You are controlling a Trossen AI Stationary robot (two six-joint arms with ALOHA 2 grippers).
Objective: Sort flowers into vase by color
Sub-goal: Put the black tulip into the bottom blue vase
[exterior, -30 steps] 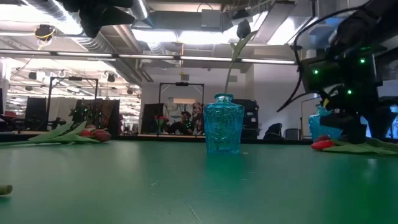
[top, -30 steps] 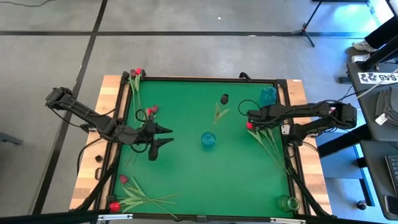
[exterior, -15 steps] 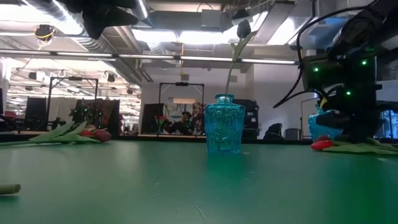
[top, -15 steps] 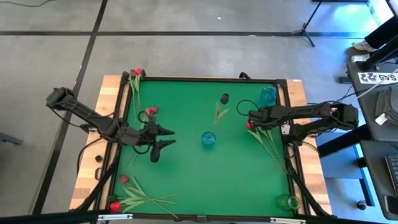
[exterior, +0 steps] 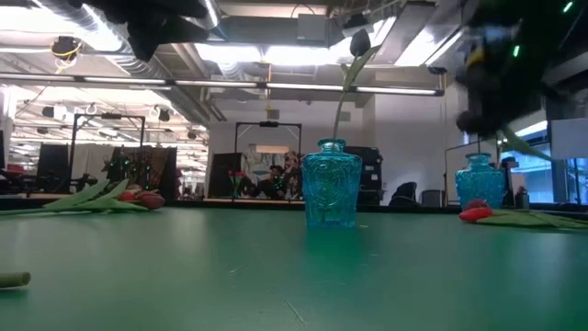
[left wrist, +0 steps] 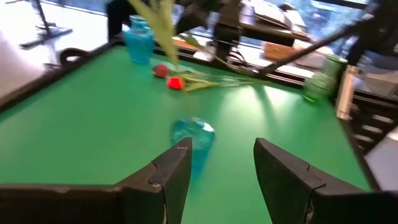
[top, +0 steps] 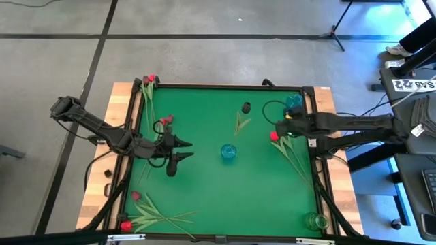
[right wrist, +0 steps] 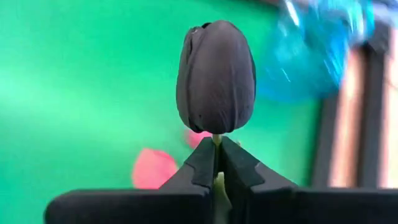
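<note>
Got a near-black tulip [right wrist: 215, 78] pinched by its stem just under the head in my right gripper [right wrist: 216, 163], jaws closed tight, stem hanging below. The blue vase [top: 293, 103] is just beyond it at the far right, way closer than my left gripper [top: 180, 150], which hovers open over the left side.

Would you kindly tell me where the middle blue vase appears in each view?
High: middle blue vase, table centre.
Low: centre, stem rising from it.
Left wrist: beyond the left end effector, at.
Right wrist: cannot tell; the blurred blue vase behind the right end effector's black tulip sits by the rim.
Shared landmark: red tulip head.
</note>
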